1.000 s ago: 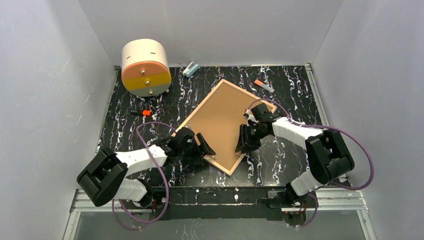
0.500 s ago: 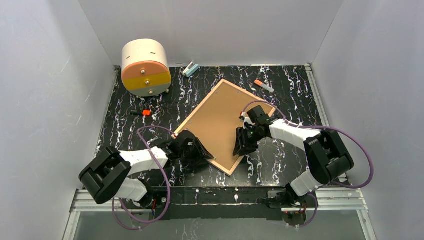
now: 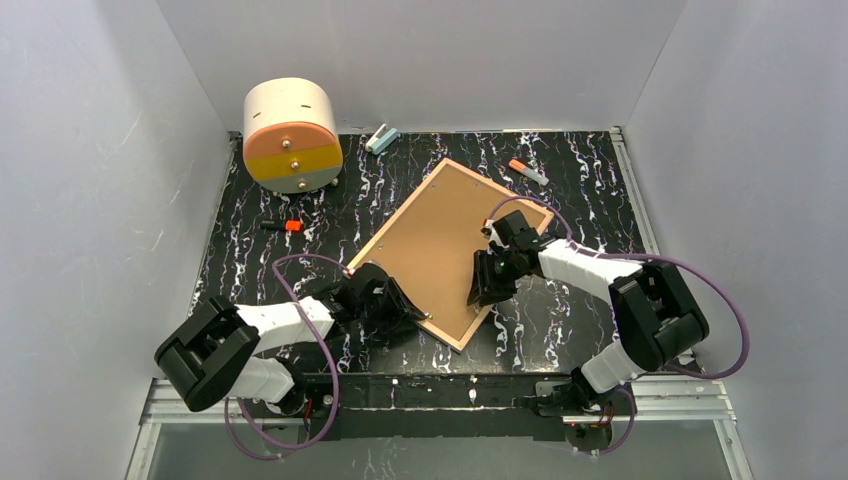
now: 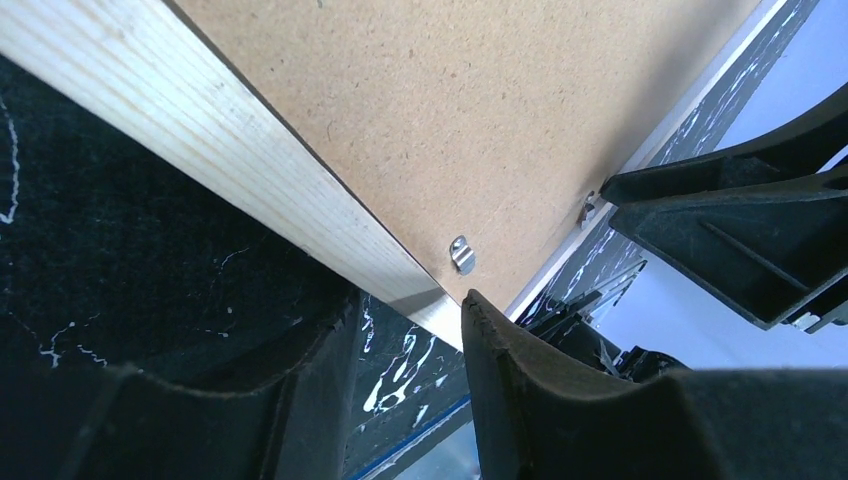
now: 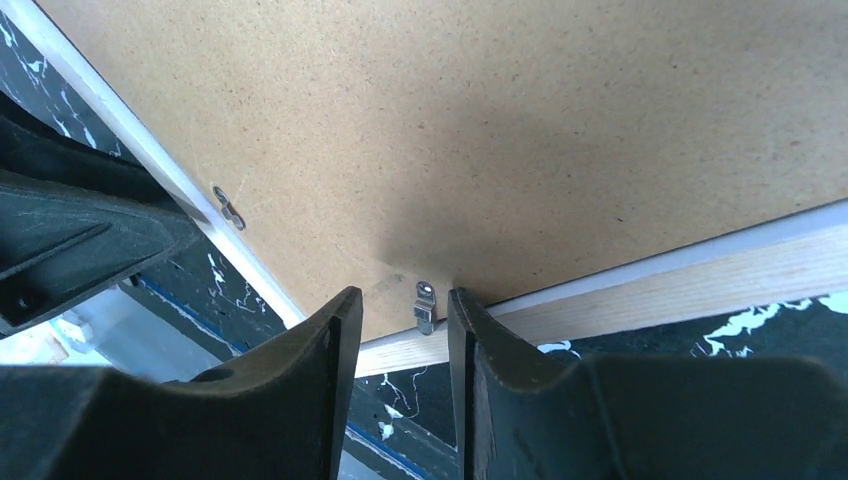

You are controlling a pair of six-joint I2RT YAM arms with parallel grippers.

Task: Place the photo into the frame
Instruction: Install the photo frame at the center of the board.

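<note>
Here, one frame (image 4: 200, 150), left gripper (image 4: 410, 310) open astride its edge, right gripper (image 5: 402, 296) apart astride one clip (image 5: 424, 307)

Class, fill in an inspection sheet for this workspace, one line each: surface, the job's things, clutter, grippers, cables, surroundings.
Surface: black table with white veining.
Job's things: frame lies face down and diagonal, brown backing board uppermost; photo, nothing seen.
Clutter: cream drum with an orange and yellow face, far left; pale clip beside it; orange-capped marker, far right; black-and-orange pen, left of the frame.
Grippers: left gripper sits astride the frame's near corner, grip unclear; right gripper has jaws apart around a metal tab.
Cables: left purple cable and right purple cable loop beside the arms.
Surroundings: pale walls; metal rail at the near edge.
</note>
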